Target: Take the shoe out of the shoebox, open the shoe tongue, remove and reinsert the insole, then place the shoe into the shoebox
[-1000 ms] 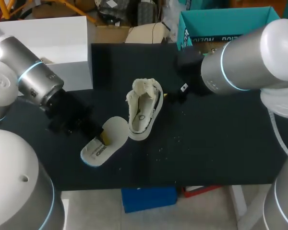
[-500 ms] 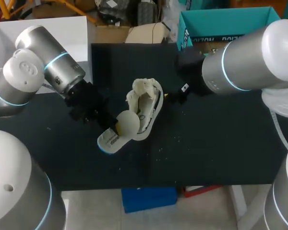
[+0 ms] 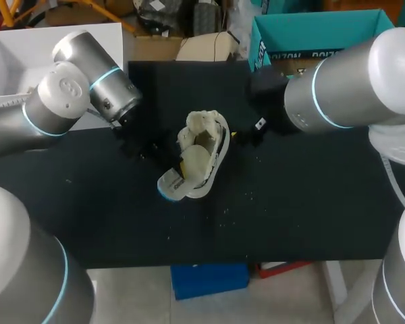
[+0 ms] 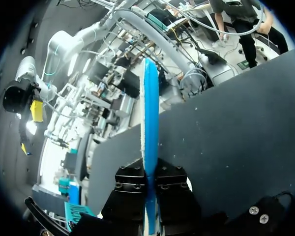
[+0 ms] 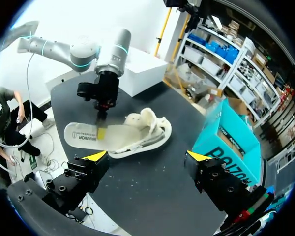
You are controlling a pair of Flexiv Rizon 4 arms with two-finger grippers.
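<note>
Looking at the left side, you have the left hand (image 5: 102, 131) clenched on the insole (image 5: 83, 133), its fingers pinching the insole from both faces. In the left wrist view the insole's blue edge runs straight out between them. One end of the insole lies inside the shoe (image 3: 206, 145), and the other sticks out over the black surface (image 3: 310, 189). The shoe rests on its sole near the middle, opening facing up. Your right hand (image 5: 147, 156) hangs released near the shoe, touching nothing. The teal shoebox (image 3: 310, 37) stands at the far right.
</note>
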